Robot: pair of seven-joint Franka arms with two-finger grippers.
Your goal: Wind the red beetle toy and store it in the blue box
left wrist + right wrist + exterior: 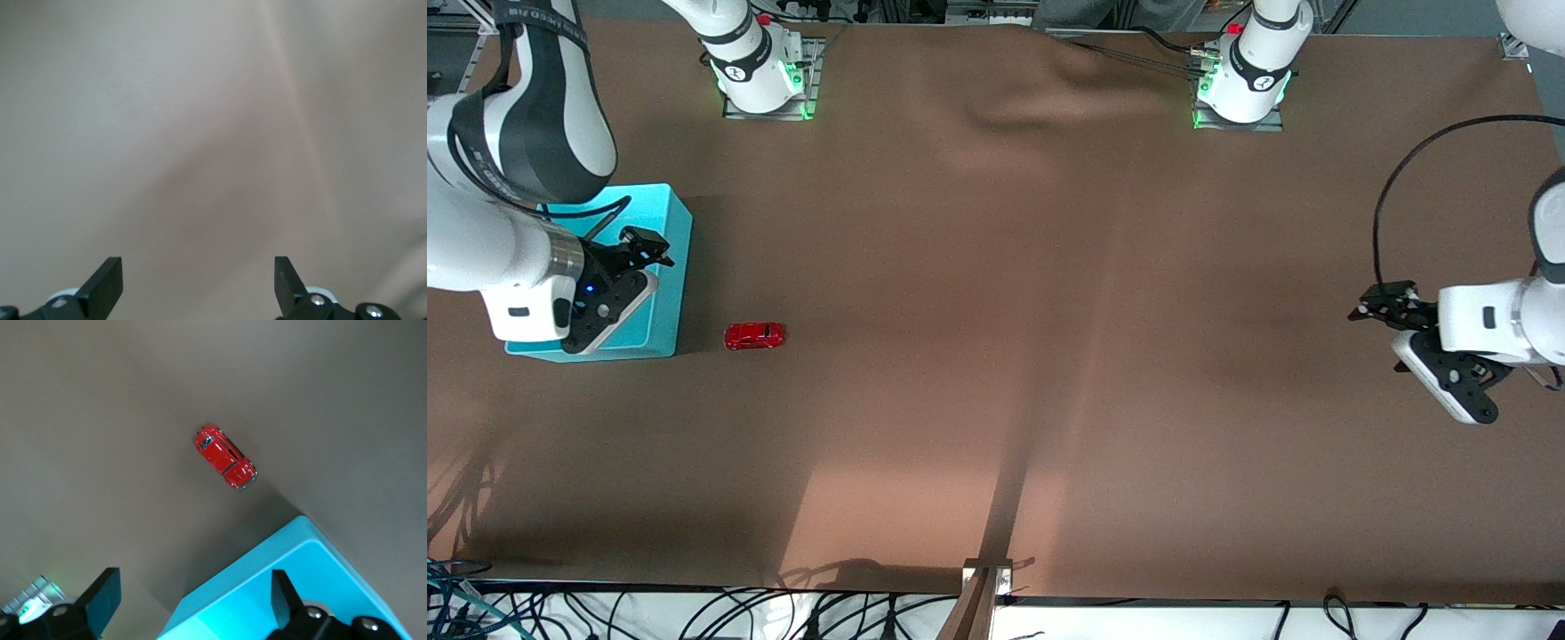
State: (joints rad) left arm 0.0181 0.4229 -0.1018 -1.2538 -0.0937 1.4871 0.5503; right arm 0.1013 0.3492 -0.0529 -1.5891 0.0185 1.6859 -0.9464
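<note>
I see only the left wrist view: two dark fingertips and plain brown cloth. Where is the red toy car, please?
Observer: The red beetle toy sits on the brown table cover toward the right arm's end, beside the blue box, not in it.
Operator: Is any gripper holding it?
Observer: No. The right gripper hangs open over the blue box, apart from the toy.
Operator: And my left gripper?
Observer: The left gripper is open over bare cover at the left arm's end of the table.
</note>
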